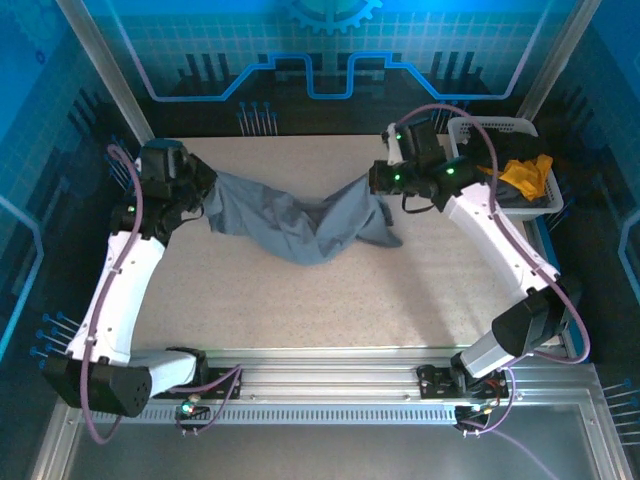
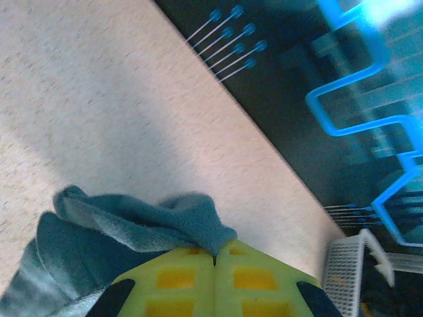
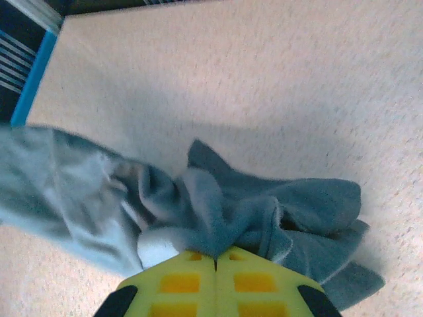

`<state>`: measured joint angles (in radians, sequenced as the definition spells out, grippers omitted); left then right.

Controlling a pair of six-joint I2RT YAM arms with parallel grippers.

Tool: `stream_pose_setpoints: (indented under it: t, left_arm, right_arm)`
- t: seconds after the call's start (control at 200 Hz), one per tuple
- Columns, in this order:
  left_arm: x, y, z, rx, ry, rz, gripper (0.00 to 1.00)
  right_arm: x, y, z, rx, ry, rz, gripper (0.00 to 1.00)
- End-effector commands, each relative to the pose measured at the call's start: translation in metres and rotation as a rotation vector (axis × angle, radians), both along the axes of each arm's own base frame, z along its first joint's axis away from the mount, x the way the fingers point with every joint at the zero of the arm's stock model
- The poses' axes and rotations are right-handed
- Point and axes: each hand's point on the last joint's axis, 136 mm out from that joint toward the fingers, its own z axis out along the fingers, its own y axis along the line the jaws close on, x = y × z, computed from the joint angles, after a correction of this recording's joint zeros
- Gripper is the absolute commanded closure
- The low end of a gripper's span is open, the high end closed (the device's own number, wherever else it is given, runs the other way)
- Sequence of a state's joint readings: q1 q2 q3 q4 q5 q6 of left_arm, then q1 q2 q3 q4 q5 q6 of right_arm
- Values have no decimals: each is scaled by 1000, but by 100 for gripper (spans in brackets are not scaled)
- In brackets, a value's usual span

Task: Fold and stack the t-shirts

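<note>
A slate grey t-shirt [image 1: 300, 222] hangs stretched between both arms above the table, sagging in the middle onto the surface. My left gripper [image 1: 207, 187] is shut on its left end; in the left wrist view the yellow jaws meet with a fold of the grey t-shirt [image 2: 158, 221] pinched at the left gripper [image 2: 215, 254]. My right gripper [image 1: 372, 182] is shut on the right end; bunched cloth of the t-shirt [image 3: 264, 214] rises from the closed right gripper [image 3: 216, 257]. An orange-yellow t-shirt [image 1: 528, 173] and a black one [image 1: 520, 200] lie in the basket.
The white lattice basket [image 1: 480, 128] stands at the table's back right corner, right behind the right arm; its rim shows in the left wrist view as the basket [image 2: 344, 264]. The beige table [image 1: 330, 300] has bare room in front of the shirt.
</note>
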<state>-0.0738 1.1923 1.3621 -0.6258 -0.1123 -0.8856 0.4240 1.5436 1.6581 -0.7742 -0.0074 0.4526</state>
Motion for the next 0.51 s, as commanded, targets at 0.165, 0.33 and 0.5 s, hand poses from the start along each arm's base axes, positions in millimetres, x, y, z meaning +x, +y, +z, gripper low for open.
stream_pose_setpoints:
  t: [0.165, 0.33, 0.5]
  left_arm:
    - [-19, 10, 97, -37, -320, 46, 100]
    - [-44, 15, 123, -54, -430, 72, 100]
    - [-56, 25, 124, -36, -442, 120, 100]
  right_arm:
    - [-12, -32, 90, 36, -251, -19, 100]
    - [-36, -54, 130, 90, -407, -58, 100]
    - [-41, -75, 154, 121, -484, -131, 100]
